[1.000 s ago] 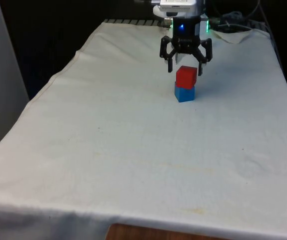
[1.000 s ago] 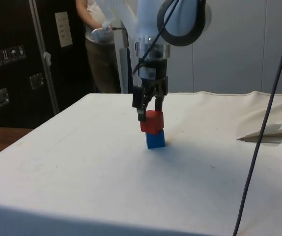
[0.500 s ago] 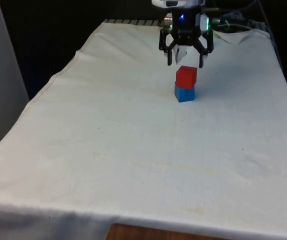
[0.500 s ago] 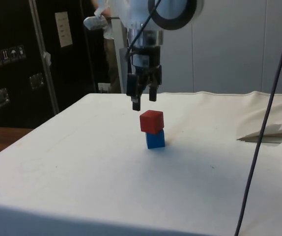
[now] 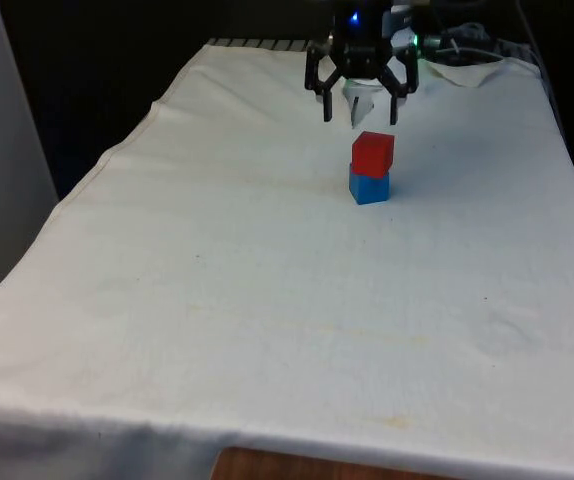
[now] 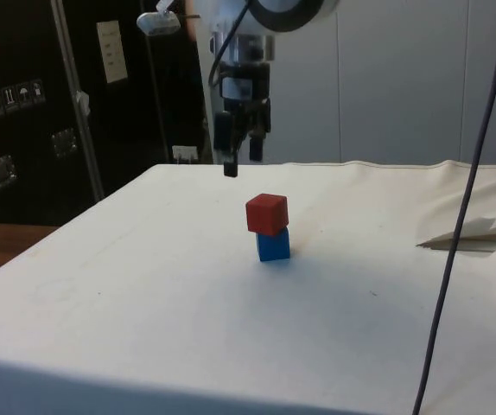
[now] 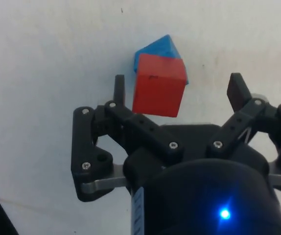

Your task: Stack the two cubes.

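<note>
The white cloth (image 5: 267, 300) covers the whole table, creased and faintly stained toward the near edge, and its middle lies bare and flat. In the side view dark cabinets (image 6: 23, 112) stand behind the table's far corner, a thin cable (image 6: 464, 216) hangs down the right of that picture in front of everything, and a fold of cloth (image 6: 477, 233) rises at the table's right — none of it covers the cubes.

The gripper (image 5: 358, 108) hangs in the air above the stack, fingers spread wide with nothing between them. In the front view it sits a little to that view's left of the cubes; in the side view its fingertips (image 6: 230, 169) hang clear above and to the left of the red cube, well apart from it.

The red cube (image 5: 373, 153) sits on the blue cube (image 5: 369, 187), touching, on the far half of the table toward the front view's right. The red one is turned slightly against the blue one, so the edges do not line up.

The wrist view shows that twist best: the red cube (image 7: 158, 86) covers most of the blue cube (image 7: 157, 49), and blue corners peek out past it. A small dark mark on the red top face may be a scuff — hard to tell.
</note>
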